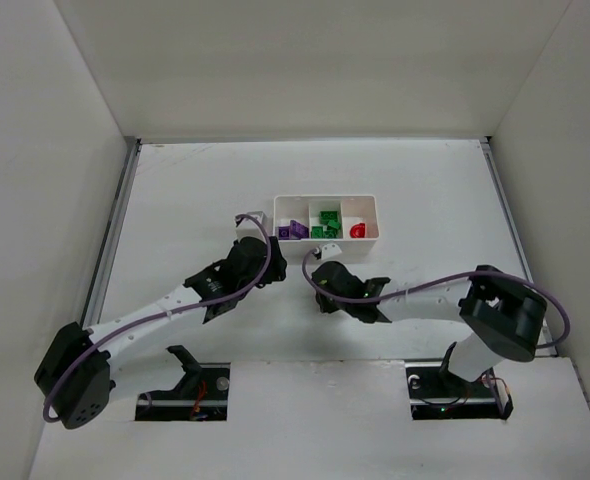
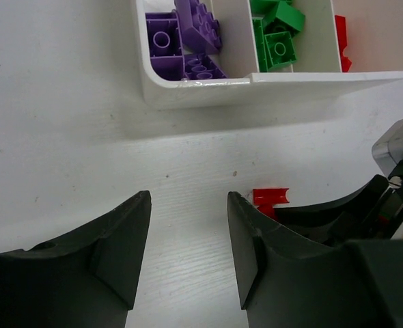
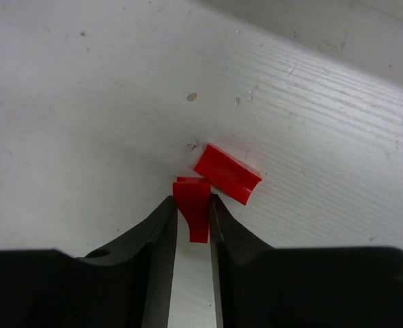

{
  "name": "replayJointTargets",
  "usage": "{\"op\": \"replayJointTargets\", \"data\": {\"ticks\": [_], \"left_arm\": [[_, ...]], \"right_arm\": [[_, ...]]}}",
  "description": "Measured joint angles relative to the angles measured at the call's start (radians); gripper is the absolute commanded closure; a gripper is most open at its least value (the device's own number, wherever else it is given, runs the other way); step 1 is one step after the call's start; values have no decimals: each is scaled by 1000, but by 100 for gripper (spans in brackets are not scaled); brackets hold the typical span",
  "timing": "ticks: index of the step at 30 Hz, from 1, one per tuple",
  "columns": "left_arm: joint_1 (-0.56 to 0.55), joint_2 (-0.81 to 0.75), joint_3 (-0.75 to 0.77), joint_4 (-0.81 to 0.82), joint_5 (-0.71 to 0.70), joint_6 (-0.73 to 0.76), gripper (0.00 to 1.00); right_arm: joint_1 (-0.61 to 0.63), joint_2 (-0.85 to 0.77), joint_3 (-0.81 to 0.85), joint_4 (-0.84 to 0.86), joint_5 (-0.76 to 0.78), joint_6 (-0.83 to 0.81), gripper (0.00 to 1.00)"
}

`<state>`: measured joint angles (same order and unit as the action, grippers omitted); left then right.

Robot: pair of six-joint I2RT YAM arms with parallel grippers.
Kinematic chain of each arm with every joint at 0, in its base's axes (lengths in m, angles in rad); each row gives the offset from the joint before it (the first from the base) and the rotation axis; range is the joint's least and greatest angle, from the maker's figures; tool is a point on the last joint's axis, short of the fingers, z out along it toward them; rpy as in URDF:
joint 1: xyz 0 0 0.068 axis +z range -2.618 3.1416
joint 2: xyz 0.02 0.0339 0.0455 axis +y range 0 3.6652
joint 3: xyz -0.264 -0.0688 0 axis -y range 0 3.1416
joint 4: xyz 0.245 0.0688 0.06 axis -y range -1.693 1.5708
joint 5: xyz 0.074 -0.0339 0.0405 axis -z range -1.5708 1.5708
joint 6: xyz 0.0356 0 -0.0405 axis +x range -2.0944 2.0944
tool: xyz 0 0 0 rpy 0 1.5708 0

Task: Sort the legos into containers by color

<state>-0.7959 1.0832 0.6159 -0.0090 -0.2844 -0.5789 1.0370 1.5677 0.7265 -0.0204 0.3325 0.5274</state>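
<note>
Right gripper (image 3: 192, 203) pinching red lego (image 3: 192, 220); second red lego (image 3: 227, 173) touching it just past the fingertips. Left gripper (image 2: 188, 201) gaping wide, tray (image 2: 201, 90) ahead.

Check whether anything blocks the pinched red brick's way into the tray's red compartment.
Nothing visible does: bare table lies between the red brick, held in the right gripper, and the tray; only its near wall needs clearing.
</note>
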Motion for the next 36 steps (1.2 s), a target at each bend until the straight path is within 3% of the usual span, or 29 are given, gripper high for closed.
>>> {"op": "replayJointTargets", "data": {"ticks": [5, 10, 15, 20, 22, 26, 28, 36], "left_arm": [[5, -1, -3, -4, 4, 2, 51], [-26, 5, -3, -3, 13, 6, 49], [-95, 63, -2, 24, 15, 20, 47], [-173, 158, 7, 66, 12, 39, 47], [-195, 194, 17, 85, 7, 45, 47], [-221, 255, 50, 118, -1, 59, 46], [-228, 286, 72, 134, -5, 68, 46], [-274, 431, 162, 158, -19, 104, 46]], "right_arm": [[13, -40, 0, -45, 4, 0, 76], [-2, -230, 2, -82, 5, -11, 76], [-170, -357, 53, -69, 37, -27, 76], [-347, -290, 119, -12, 69, -38, 75], [-386, -239, 142, 6, 73, -42, 70], [-443, -150, 174, 26, 79, -53, 46], [-461, -138, 176, 29, 80, -57, 38], [-466, -273, 124, 82, 84, -56, 35]]}}
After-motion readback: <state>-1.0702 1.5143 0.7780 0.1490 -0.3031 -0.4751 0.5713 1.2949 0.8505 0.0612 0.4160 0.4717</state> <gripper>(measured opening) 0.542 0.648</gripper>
